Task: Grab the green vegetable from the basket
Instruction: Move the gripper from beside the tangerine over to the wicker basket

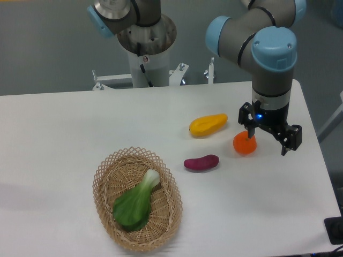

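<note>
- Camera view: gripper (pixel 266 142) hangs open and empty over the right side of the table, just by an orange fruit (pixel 244 143).
- Vegetable (pixel 136 202) lies in the basket (pixel 105 170), stem toward the far right, leaf near.
- You've got a long move left; pass over the purple potato (pixel 201 162).
- Come down over the thick middle, fingers across the stem-leaf line, clear of the rim.

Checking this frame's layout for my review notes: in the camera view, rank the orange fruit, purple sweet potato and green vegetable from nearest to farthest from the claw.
1. Orange fruit: right beside the claw, at its near finger.
2. Purple sweet potato: on the table, toward the basket.
3. Green vegetable: farthest, lying in the basket at the front of the table.
</note>
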Tool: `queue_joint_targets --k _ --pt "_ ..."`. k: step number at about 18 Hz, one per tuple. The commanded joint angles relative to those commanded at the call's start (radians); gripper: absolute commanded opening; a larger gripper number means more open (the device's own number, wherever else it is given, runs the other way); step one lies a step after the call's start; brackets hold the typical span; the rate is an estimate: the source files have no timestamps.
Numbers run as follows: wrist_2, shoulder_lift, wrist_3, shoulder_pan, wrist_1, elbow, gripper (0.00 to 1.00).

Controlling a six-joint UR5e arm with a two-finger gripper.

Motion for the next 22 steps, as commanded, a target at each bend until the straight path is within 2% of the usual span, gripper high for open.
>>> queue_joint_targets --k 4,8,12,15,18,22 --pt "-0.02 0.005 -0.076 -0.006 0.012 -0.017 1.0" --pt "-0.021 -0.009 -0.219 -0.069 0.035 -0.015 1.0" --pt "-0.008 -0.015 -0.271 -0.13 0.038 -0.034 1.0" --pt "-0.006 -0.023 -0.362 -0.185 0.046 -0.035 1.0" --pt "-0.006 -0.049 -0.477 -0.235 0.052 -0.032 1.0" --pt "-0.005 -0.086 -0.645 -0.325 0.091 -0.034 1.0"
